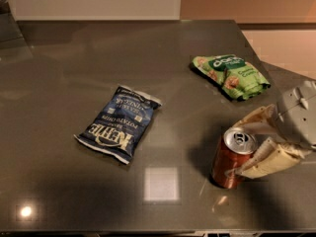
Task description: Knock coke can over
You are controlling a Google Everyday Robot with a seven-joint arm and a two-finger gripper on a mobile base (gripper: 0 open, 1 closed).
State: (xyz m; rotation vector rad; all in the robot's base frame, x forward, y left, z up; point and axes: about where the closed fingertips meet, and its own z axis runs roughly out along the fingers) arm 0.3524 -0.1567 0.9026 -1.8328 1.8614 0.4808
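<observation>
Blue chip bag [117,130]: lies flat, left of centre on the table [74,58]; sealed, contents hidden.
Green chip bag [231,75]: flat, towards the far right; sealed likewise.
Coke can [232,159]: upright near the front right; contents not discernible.
Gripper [235,151]: fingers closing, straddling the can's upper part, the lower finger touching its side.
Risk: a low push may slide the can rather than topple it; once down, it may roll off the near edge.

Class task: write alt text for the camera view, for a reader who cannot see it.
A robot gripper, fingers closing, sits at the right side of a standing red coke can on a dark table. A blue chip bag lies to its left; a green snack bag lies behind.
</observation>
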